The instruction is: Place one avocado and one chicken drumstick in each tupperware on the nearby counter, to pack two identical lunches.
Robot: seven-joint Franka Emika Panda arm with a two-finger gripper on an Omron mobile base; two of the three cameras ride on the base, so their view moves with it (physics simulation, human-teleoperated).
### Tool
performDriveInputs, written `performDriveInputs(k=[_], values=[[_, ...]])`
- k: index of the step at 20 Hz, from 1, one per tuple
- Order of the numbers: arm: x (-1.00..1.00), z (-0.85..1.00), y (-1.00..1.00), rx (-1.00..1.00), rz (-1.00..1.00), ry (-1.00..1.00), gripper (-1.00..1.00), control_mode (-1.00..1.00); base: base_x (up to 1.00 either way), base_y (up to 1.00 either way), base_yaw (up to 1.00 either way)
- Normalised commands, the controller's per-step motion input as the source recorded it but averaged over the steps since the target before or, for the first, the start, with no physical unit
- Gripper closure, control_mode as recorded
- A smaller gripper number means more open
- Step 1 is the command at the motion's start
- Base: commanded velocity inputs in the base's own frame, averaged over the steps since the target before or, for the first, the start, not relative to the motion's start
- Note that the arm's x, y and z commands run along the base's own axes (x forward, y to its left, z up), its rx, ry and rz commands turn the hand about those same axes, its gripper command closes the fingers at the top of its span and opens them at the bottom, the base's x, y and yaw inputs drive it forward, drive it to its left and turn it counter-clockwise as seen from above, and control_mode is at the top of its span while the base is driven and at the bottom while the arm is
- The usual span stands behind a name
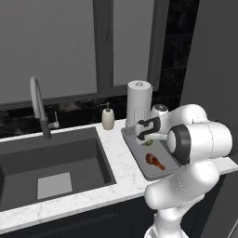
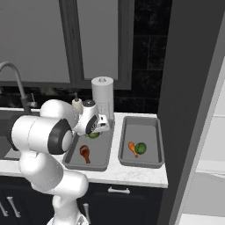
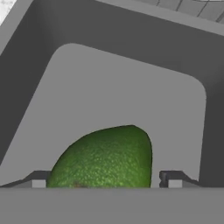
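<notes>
Our jaws stood released around the avocado (image 3: 105, 157) lying in the left tray (image 2: 101, 154), a drumstick (image 2: 85, 154) beside it; the right tray (image 2: 151, 132) on the table (image 2: 116, 171) held its pair.

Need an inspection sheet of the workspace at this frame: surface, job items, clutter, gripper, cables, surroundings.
Surface: white marbled counter with a dark sink set into it.
Job's things: left tray holds a drumstick and an avocado under the hand; right tray holds a drumstick touching an avocado.
Clutter: paper towel roll and soap dispenser behind the trays.
Grippers: gripper low in the left tray, fingertips apart on either side of the avocado, with a gap showing at the right one.
Cables: nothing seen.
Surroundings: faucet, window, dark backsplash, dark cabinets with silver handles.
</notes>
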Motion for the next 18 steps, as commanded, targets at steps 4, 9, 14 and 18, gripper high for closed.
performDriveInputs(k=[4,9,14,18], values=[[-0.18,0.3,0.0,0.0,-0.01,-0.12,-1.0,-1.0,0.0,0.0,0.0],[-0.27,0.36,0.0,0.0,0.0,-0.13,-1.0,-1.0,0.0,0.0,0.0],[-0.22,0.19,0.0,0.0,0.0,-0.06,-1.0,-1.0,0.0,0.0,0.0],[0.41,-0.59,0.0,0.0,0.0,0.14,-1.0,-1.0,0.0,0.0,0.0]])
